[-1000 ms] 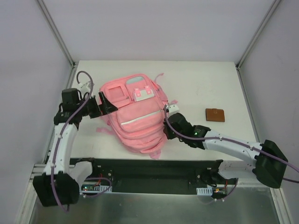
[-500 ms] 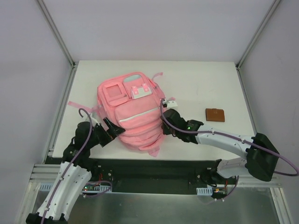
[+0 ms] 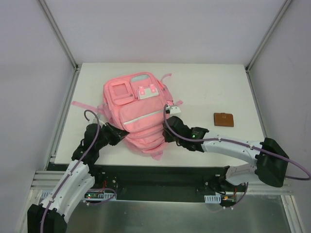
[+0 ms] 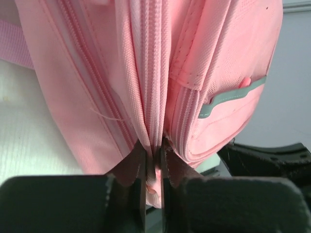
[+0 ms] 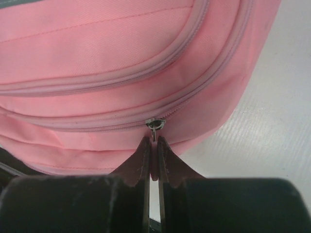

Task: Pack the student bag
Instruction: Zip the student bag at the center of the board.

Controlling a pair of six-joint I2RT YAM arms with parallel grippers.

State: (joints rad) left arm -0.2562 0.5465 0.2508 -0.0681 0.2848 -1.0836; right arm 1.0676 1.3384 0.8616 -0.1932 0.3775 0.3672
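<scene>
The student bag (image 3: 138, 114) lies front-up at centre-left of the top view. The left gripper (image 4: 153, 150) is clamped on its zipped edge, and the right gripper (image 5: 151, 145) is pinched shut on a zip pull (image 5: 154, 127).

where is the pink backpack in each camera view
top external: the student bag lies centre-left on the white table.
left wrist: it fills the upper frame, its edge pinched in the left gripper.
right wrist: it fills the top and left, the right gripper shut on its zip pull.
shared landmark: the white table, at left in the left wrist view, at right in the right wrist view.
</scene>
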